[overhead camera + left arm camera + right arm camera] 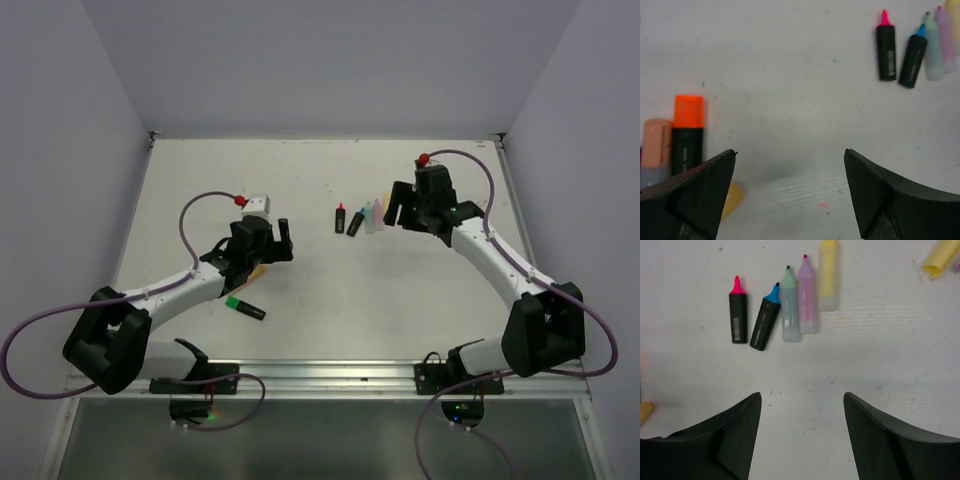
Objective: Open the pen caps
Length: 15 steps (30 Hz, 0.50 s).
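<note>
Several uncapped pens lie in a row mid-table: a black one with a pink tip, a black one with a blue tip, then mint, purple and yellow pastel ones. My right gripper is open and empty just right of the row. My left gripper is open and empty over bare table. Beside it lie a black pen with its orange cap on and a pastel pen with a peach cap.
A black pen with a green cap lies near my left arm. A pastel pen with its yellow cap on lies by my left finger, and a loose yellow cap at the far right.
</note>
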Each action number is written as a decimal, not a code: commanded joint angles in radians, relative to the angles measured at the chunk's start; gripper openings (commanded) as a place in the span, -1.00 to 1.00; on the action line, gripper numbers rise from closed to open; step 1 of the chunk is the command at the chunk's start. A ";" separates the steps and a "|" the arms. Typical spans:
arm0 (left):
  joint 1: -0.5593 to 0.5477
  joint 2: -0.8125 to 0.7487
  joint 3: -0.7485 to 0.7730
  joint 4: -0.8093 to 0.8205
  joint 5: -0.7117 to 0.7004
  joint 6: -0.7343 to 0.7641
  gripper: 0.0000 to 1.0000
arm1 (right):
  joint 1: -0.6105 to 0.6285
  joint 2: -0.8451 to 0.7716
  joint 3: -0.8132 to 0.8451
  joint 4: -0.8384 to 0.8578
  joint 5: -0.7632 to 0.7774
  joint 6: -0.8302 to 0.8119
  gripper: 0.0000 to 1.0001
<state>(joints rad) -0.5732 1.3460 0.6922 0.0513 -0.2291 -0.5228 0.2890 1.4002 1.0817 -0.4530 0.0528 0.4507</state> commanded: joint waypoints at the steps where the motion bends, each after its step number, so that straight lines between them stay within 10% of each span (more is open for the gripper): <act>1: 0.019 -0.077 -0.071 -0.097 -0.154 -0.057 0.91 | 0.055 -0.001 -0.019 0.028 -0.050 -0.024 0.40; 15: 0.098 0.059 0.021 -0.192 -0.174 -0.054 0.83 | 0.118 -0.030 -0.049 0.068 -0.113 -0.050 0.40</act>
<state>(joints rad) -0.4904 1.3876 0.6918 -0.1455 -0.3870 -0.5583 0.4038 1.4128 1.0370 -0.4286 -0.0265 0.4217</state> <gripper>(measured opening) 0.923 0.702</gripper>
